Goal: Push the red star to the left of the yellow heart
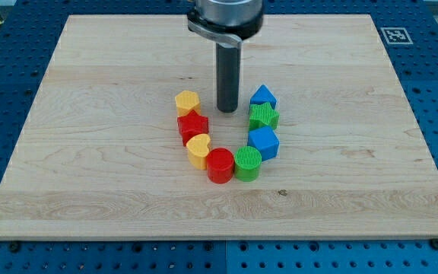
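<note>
Surface: wooden board (90, 167) on blue pegboard.
Red star (192, 125): wedged between yellow hexagon (187, 100) above and yellow heart (198, 148) below, touching both.
My tip (227, 110): right of star, apart, inside block arc.
Claw: none, bare rod.
Blue blocks (262, 97): right side.

Green star (264, 116) (between blue blocks)

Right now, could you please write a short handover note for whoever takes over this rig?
My tip is down on the board, inside the U of blocks, right of the yellow block at the top and up-right of the red star. The red star sits just above the yellow heart, touching it. Done: nothing visible yet. Left: push the star round to the heart's left side.
</note>
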